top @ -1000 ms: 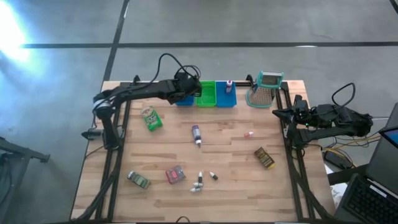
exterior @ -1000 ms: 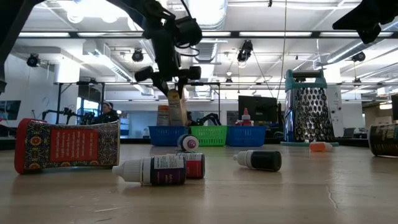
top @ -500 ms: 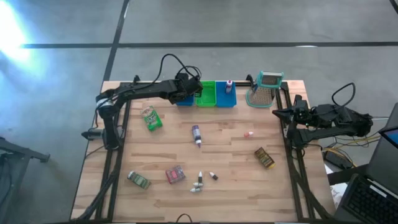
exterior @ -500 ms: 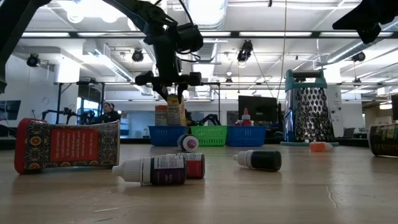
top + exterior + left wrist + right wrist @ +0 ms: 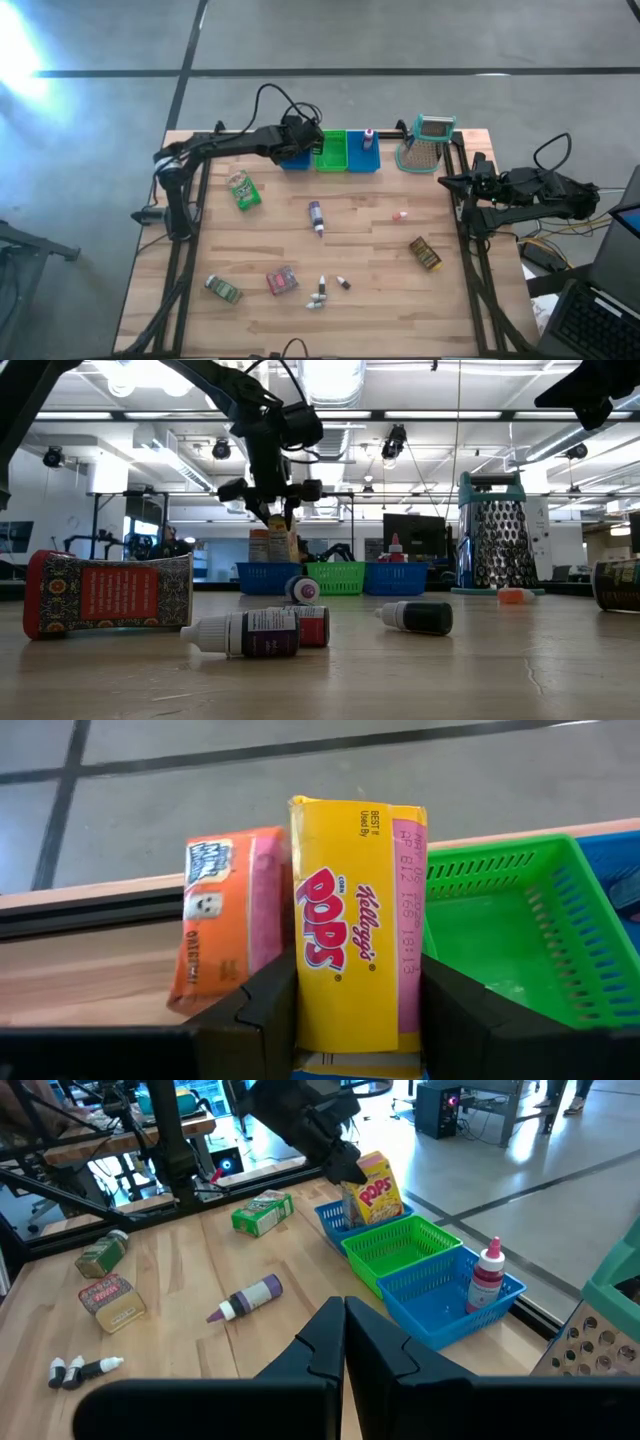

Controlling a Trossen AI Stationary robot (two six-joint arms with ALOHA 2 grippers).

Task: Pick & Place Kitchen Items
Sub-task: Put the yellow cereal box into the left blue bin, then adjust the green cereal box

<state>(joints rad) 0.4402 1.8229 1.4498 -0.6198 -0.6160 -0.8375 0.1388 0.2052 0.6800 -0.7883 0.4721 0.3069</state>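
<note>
High view: the left gripper [image 5: 297, 152] hangs over the leftmost of three plastic bins at the far edge of the wooden worktop [image 5: 370, 300], the blue bin [image 5: 296, 161]. Against a second ago it has barely shifted and sits a little lower over that bin. The green bin [image 5: 332, 152] and a second blue bin [image 5: 365, 158] stand touching in a row beside it; all three have lattice walls. The metal grater [image 5: 424, 143] stands near them. Loose on the planks lie a green packet [image 5: 243, 190], a purple bottle [image 5: 316, 214], a brown packet [image 5: 425, 253], a pink-red packet [image 5: 282, 281], another green packet [image 5: 223, 289] and three small bottles [image 5: 326, 289]. The right gripper [image 5: 446, 181] waits at the worktop's right edge, unchanged.

Low view: the yellow box [image 5: 279, 543] has come down slightly since a second ago, when its lower end was already level with the bin rims; its lower end is now behind the blue bin's rim. Beside it stands an orange box [image 5: 259, 545].

Left wrist view: the fingers [image 5: 262, 1010] pinch the flat cardboard yellow box [image 5: 355, 920] on its two sides; the orange box [image 5: 231, 910] leans just beside it, and the green bin [image 5: 500, 935] is alongside.

Right wrist view: the right fingers [image 5: 322, 1342] are pressed together, holding nothing. A white bottle with a red cap [image 5: 487, 1275] stands upright in the nearer blue bin.
</note>
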